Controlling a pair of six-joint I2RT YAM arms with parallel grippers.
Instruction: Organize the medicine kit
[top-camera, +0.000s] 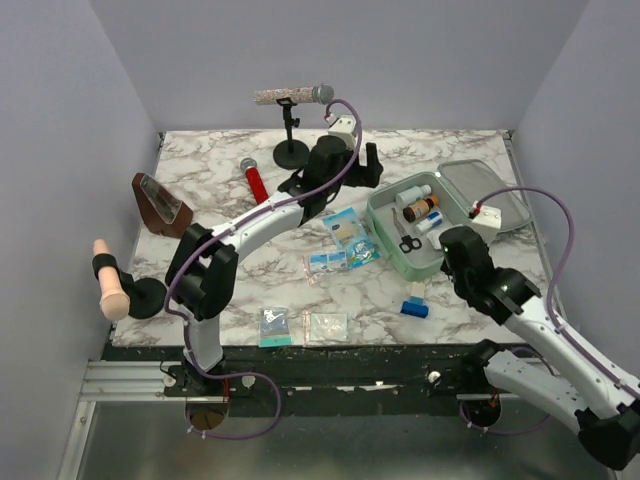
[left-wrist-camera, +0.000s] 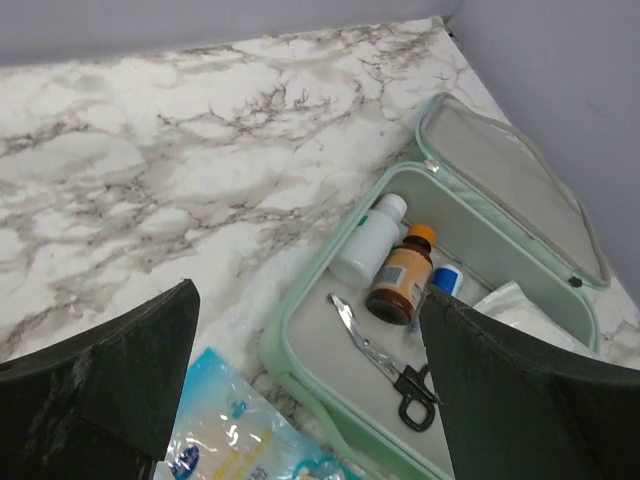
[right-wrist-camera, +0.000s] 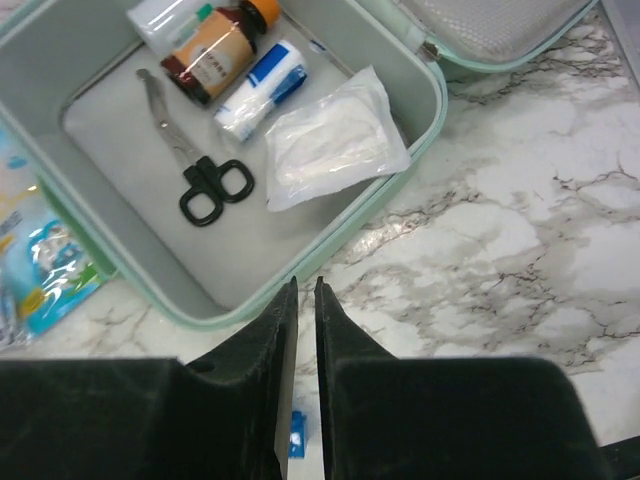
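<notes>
The mint-green medicine kit (top-camera: 385, 245) lies open at the right, its lid (top-camera: 495, 200) folded back. Inside are scissors (right-wrist-camera: 205, 185), a white bottle (left-wrist-camera: 370, 240), a brown bottle with an orange cap (left-wrist-camera: 400, 280), a blue-and-white roll (right-wrist-camera: 262, 90) and a white gauze packet (right-wrist-camera: 335, 140). My left gripper (left-wrist-camera: 308, 295) hangs open above the kit's left rim (left-wrist-camera: 290, 320) and a blue packet (left-wrist-camera: 230, 435), holding nothing. My right gripper (right-wrist-camera: 306, 283) hovers just off the kit's near rim (right-wrist-camera: 420, 130), fingers drawn together to a thin slit with nothing between them.
A small blue-and-white box (top-camera: 415, 300) lies in front of the kit. Small sachets (top-camera: 330, 262) (top-camera: 274, 325) (top-camera: 326, 323) are scattered mid-table. At the back stand a microphone on a stand (top-camera: 292, 97), a red microphone (top-camera: 254, 180) and a brown wedge (top-camera: 160, 203).
</notes>
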